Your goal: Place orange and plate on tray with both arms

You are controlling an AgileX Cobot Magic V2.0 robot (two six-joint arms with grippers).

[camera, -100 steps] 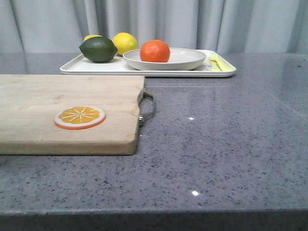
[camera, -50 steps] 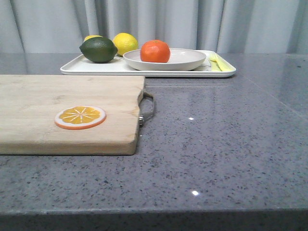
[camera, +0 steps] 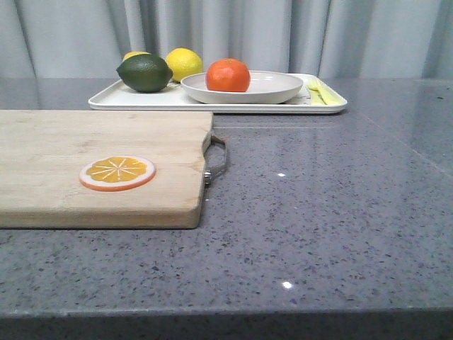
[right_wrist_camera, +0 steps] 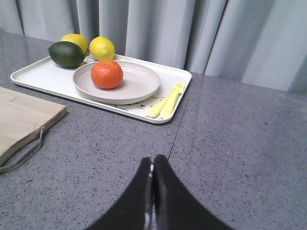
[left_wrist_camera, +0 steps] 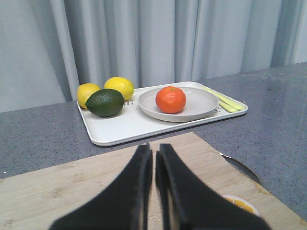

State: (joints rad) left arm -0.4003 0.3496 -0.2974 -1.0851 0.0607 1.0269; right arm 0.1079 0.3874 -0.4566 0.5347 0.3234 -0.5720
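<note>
The orange (camera: 228,75) is seen resting in the plate (camera: 272,91), which is set on the tray (camera: 127,100). The left gripper (left_wrist_camera: 153,160) is held closed above the cutting board (left_wrist_camera: 72,191); the right gripper (right_wrist_camera: 153,167) is held closed, empty, over the countertop (right_wrist_camera: 240,139), both well short of the tray

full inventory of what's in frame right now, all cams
tray: 1, white, far side of the table
plate: 1, off-white, on the tray
orange: 1, bright orange, on the plate
lemons: 2, yellow, on the tray at its far left end
lime: 1, dark green, on the tray in front of the lemons
cutlery: 2 pieces, pale yellow, at least one a fork, on the tray's right end beside the plate
cutting board: 1, light wood with a handle loop, near left of the table
orange slice: 1, orange with white rim, flat on the cutting board
table: 1, grey speckled
curtain: grey, behind the table
left gripper: 1, black, shut, empty, over the cutting board
right gripper: 1, black, shut, empty, over bare table
</note>
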